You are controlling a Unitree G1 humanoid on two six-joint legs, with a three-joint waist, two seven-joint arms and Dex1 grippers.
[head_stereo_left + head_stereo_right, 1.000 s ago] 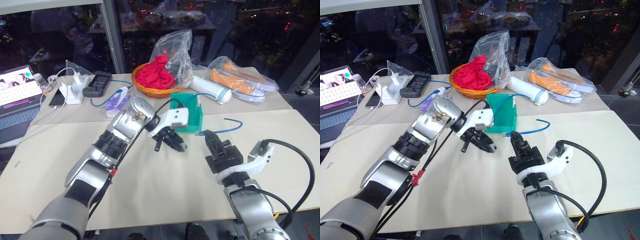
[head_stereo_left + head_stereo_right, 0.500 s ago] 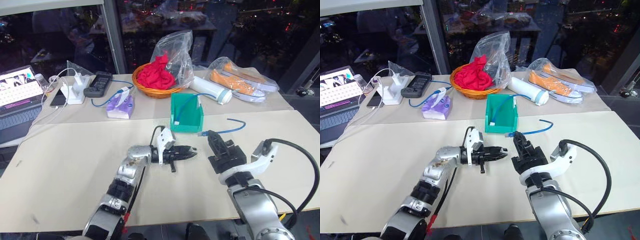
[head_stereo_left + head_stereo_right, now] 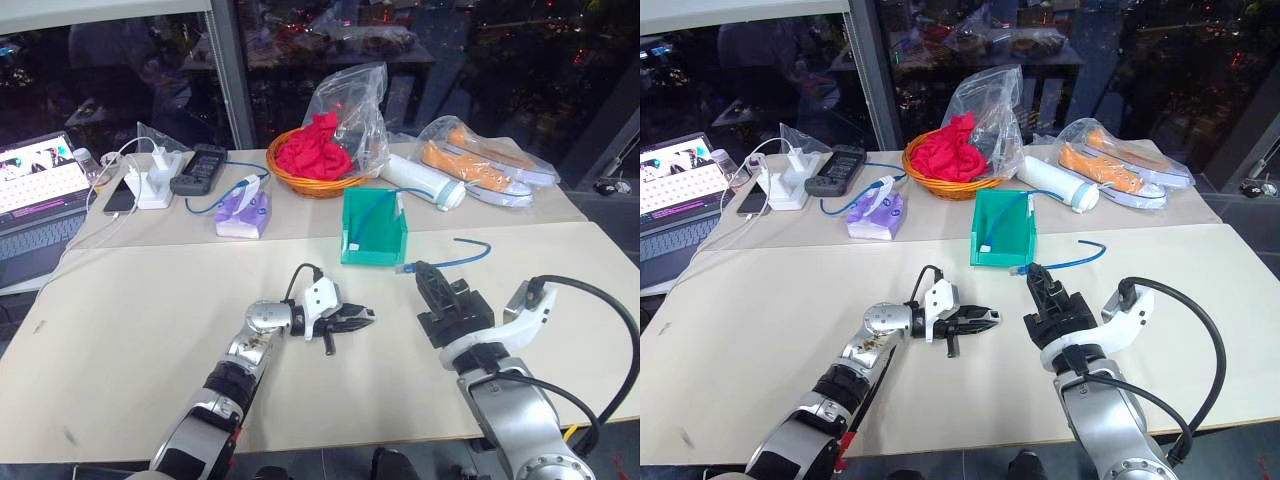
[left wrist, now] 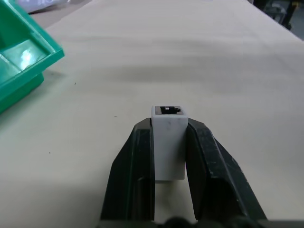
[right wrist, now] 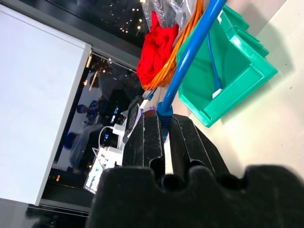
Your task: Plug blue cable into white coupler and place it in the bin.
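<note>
Your left gripper (image 4: 168, 142) has its fingers clamped on the white coupler (image 4: 169, 142), socket facing outward, low over the bench (image 3: 150, 320) in front of the bin (image 3: 373, 232). Your right gripper (image 5: 164, 137) pinches the blue cable (image 5: 190, 52) just behind its plug, the rest trailing off to the right. Line plug and socket on one axis before pushing, and push straight. The left forearm lies nearly level, pointing across toward the right gripper, which is raised and aimed forward.
</note>
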